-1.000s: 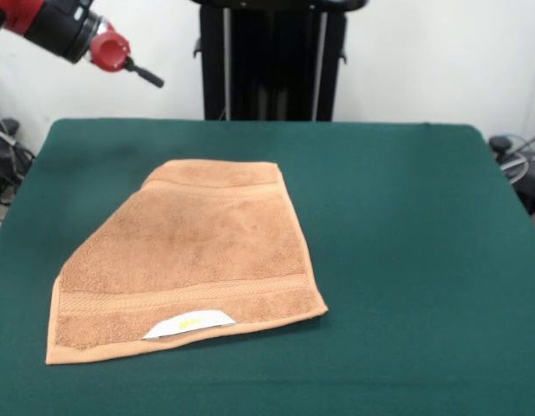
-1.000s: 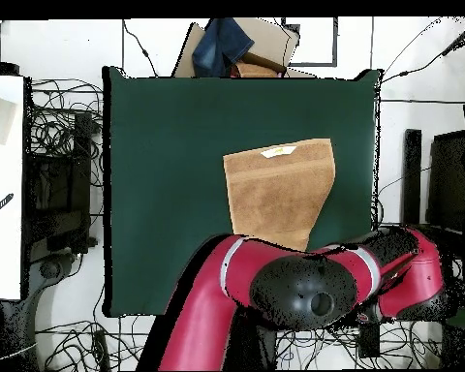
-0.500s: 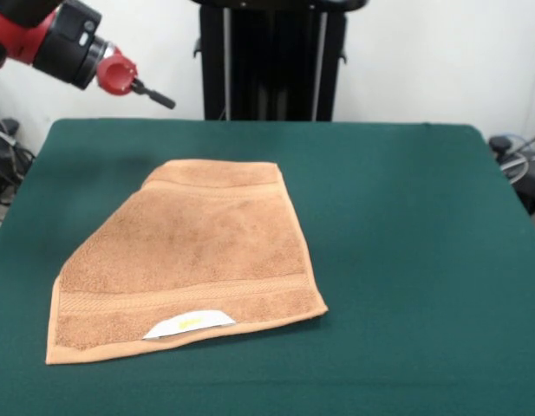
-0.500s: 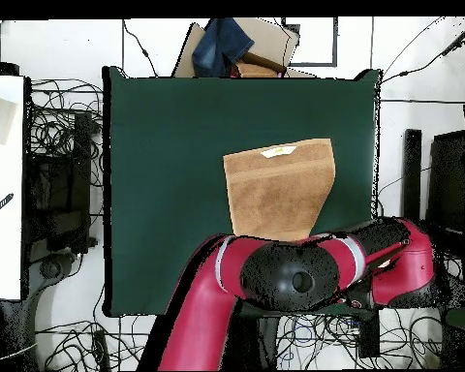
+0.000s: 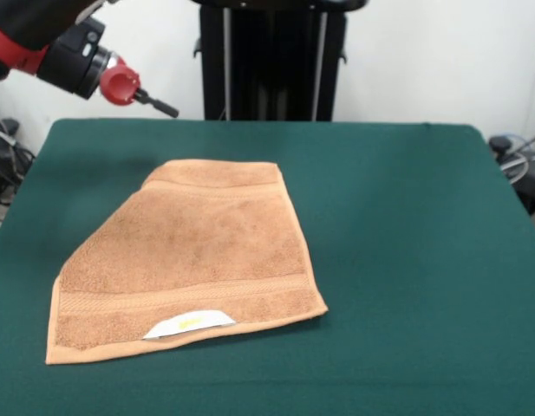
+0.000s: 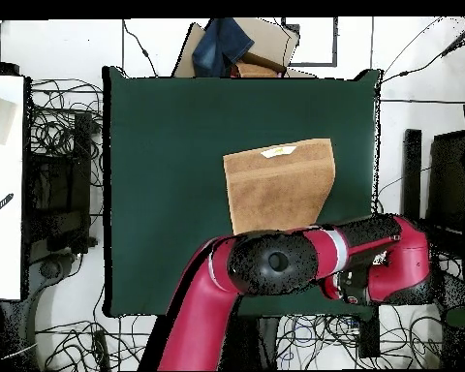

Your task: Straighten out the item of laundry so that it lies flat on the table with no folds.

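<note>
Towel [image 5: 187, 260] is lying on the green tabletop [image 5: 406, 243], below and well apart from my fingers [image 5: 167, 109], whose open-or-closed state I cannot tell. I am judging it soft, light and limp; its folded-under slanted edge nearest my fingers looks best to pinch. A cardboard box with cloths in it is showing beyond the table's edge.

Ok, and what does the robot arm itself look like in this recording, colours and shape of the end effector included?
The arm is built of thick rounded segments, glossy red shells with black joint housings. In the front view a black cylindrical wrist carries a red ring collar, and the end effector shows as a thin black prong tipping it. No markings or cables on the arm can be read.
</note>
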You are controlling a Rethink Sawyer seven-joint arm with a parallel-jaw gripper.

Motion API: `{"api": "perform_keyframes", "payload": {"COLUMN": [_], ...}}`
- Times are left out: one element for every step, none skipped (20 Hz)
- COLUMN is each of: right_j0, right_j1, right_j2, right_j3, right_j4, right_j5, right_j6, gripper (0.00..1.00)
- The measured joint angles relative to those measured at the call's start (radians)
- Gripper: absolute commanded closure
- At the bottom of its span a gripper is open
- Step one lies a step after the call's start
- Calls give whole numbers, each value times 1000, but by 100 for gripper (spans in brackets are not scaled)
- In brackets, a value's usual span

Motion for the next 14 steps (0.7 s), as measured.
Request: {"api": "perform_keyframes", "payload": {"right_j0": [0,0,0,0,0,0,0,-1,-1,-3,-5,-12,-16,-22], "right_j1": [10,21,28,35,41,59,68,74,80,89,97,116,124,133], "right_j2": [-16,-32,-44,-54,-64,-90,-104,-113,-123,-137,-150,-182,-195,-211], "right_j3": [0,0,0,0,0,-1,-1,-1,-1,-2,-4,-12,-17,-25], "right_j4": [16,31,41,51,60,84,95,104,113,124,135,164,175,190], "right_j5": [-7,-14,-17,-20,-23,-28,-28,-29,-30,-32,-33,-40,-45,-52], "right_j6": [0,1,1,1,1,1,1,1,1,1,1,1,1,1], "gripper": [100,100,100,100,100,100,100,100,100,100,100,100,100,100]}}
